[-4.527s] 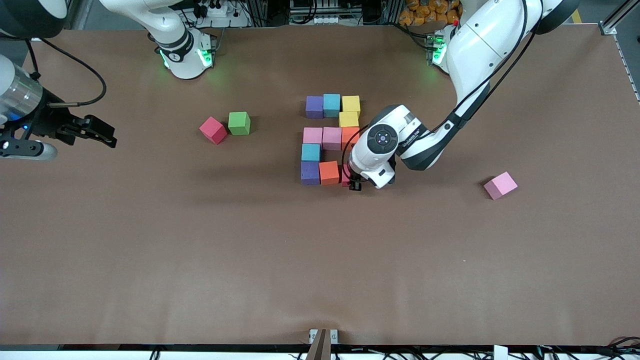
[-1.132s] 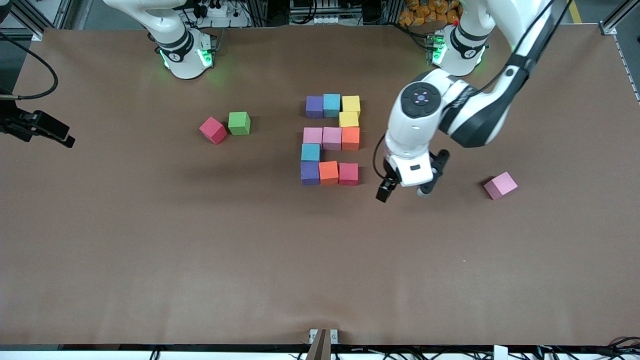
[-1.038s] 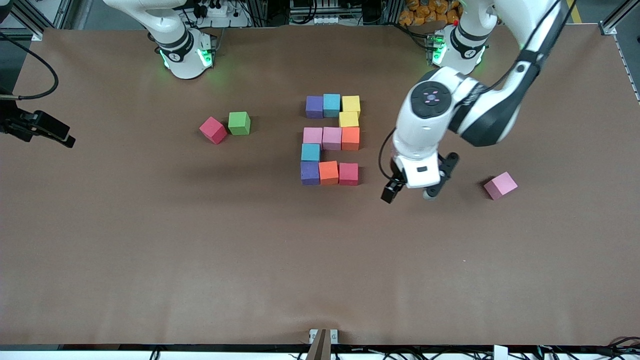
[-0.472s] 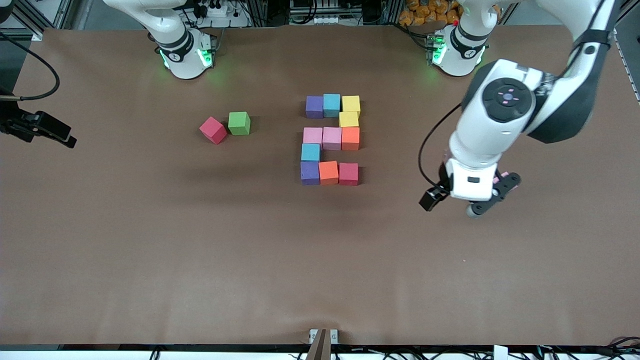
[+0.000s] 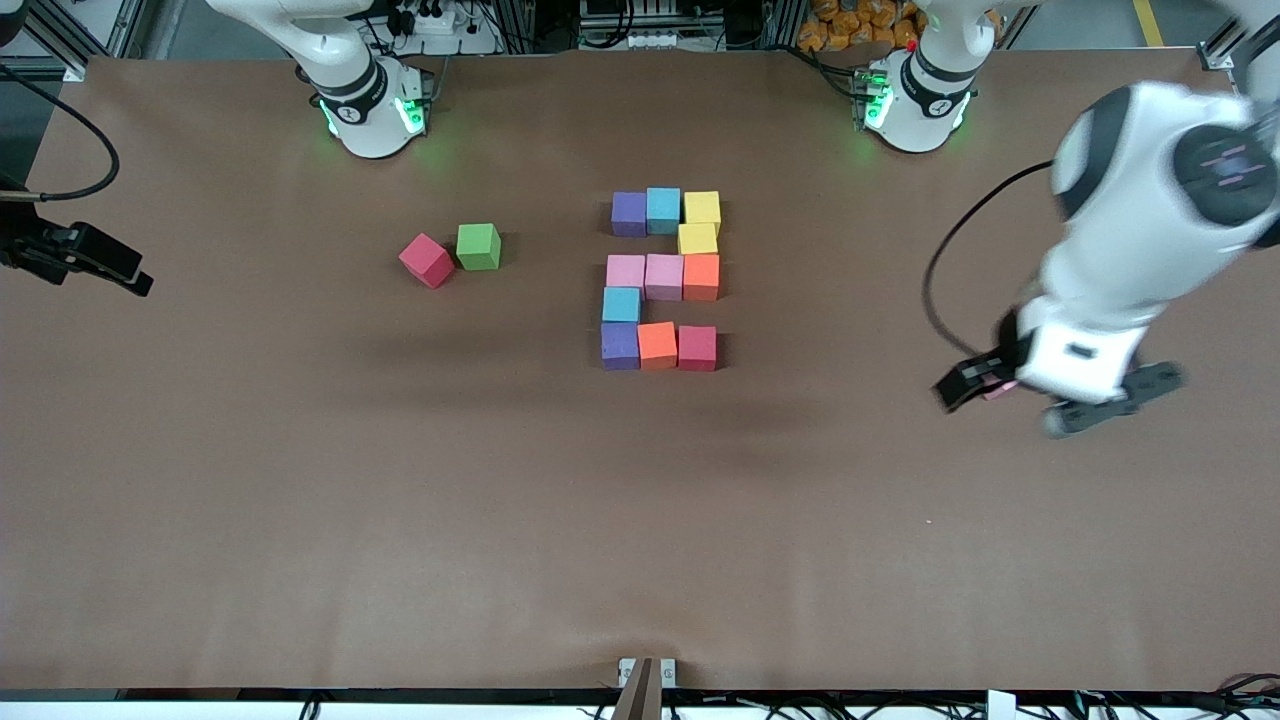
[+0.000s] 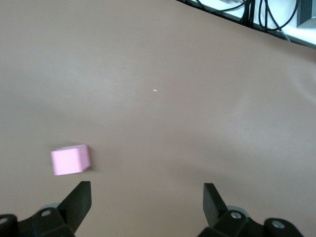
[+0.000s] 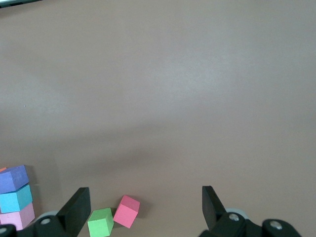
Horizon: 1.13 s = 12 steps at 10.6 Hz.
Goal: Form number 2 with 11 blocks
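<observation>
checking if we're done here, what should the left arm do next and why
Probably nothing more than park. The number 2 already reads complete, eleven cubes touching. The left gripper is open and empty over the spare pink cube, toward its own end of the table; the right gripper waits, open.

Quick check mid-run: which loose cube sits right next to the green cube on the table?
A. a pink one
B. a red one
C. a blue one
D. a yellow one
B: in the front view a red cube lies beside the green cube, toward the right arm's end of the table, apart from the finished digit; the right wrist view shows the same pair side by side.
</observation>
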Tool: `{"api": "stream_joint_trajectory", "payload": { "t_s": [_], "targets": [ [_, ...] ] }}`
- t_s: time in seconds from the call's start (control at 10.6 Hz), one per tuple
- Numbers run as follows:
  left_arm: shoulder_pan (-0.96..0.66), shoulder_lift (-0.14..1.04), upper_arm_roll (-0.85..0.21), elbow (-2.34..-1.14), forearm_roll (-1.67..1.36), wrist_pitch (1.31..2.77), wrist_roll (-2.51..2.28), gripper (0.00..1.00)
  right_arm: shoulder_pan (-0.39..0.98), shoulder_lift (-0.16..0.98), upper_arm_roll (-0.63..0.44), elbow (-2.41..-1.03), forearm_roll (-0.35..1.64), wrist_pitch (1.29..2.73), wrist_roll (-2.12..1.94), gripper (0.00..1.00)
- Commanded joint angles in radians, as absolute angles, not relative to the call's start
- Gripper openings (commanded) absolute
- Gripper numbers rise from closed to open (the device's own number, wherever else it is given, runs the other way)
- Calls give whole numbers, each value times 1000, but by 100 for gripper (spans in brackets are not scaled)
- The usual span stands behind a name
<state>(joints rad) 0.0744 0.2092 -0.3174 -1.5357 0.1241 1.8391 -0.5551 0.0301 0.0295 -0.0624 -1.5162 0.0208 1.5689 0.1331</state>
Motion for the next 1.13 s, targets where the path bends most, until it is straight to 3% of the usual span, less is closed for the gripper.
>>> {"api": "stream_joint_trajectory", "payload": {
  "t_s": [0.0, 0.57, 1.04],
  "targets": [
    [43, 120, -252, -1551, 97, 1757, -398, 100, 29, 26, -54, -1503, 25, 1557, 141, 100],
    [-104, 49, -59, -1551, 58, 1680, -260, 100, 29, 29, -55, -1497, 23, 1568, 137, 100],
    [-95, 40, -64, -1548, 57, 1643, -249, 100, 49, 28, -54, -1487, 9, 1566, 138, 100]
  ]
}}
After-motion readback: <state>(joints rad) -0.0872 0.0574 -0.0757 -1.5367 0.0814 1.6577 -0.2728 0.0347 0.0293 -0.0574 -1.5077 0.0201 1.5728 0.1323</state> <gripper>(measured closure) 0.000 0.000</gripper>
